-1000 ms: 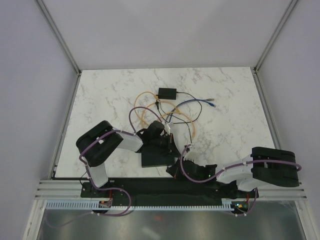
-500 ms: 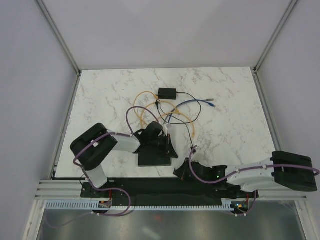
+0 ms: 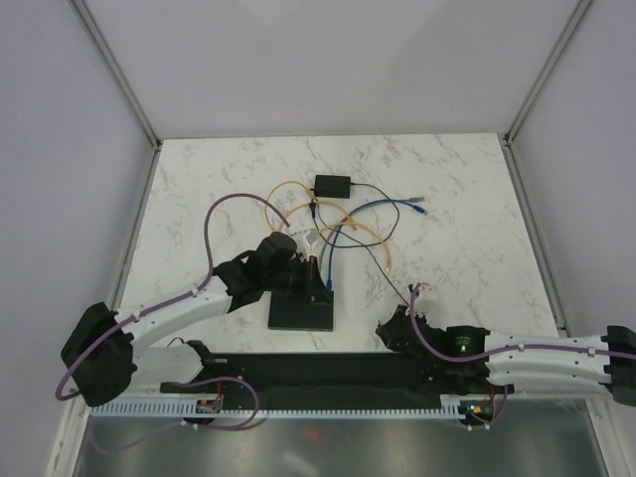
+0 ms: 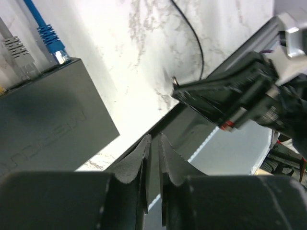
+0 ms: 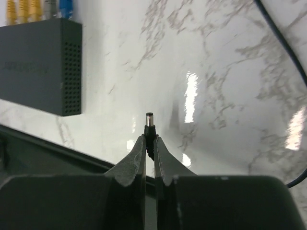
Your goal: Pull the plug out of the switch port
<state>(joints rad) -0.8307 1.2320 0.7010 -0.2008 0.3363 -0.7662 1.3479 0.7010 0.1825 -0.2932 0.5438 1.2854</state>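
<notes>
Plug (image 5: 150, 123) free of the switch (image 5: 38, 72), pinched in the right gripper (image 5: 149, 143).
I see the switch on the table (image 3: 457, 258), apart to that gripper's left; the left gripper (image 4: 153, 143) is near it, barely parted, empty.

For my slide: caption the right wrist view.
Right gripper pinches a barrel plug clear of the black switch on the marble table.

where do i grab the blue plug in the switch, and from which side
Take the blue plug by its ribbed boot behind the socket, not the thin cable. It sticks straight out of the port edge of the switch, so come from above on that side, jaws probably across its width. The grey plug sits close beside it, so enter narrow and pull along the cable.
</notes>
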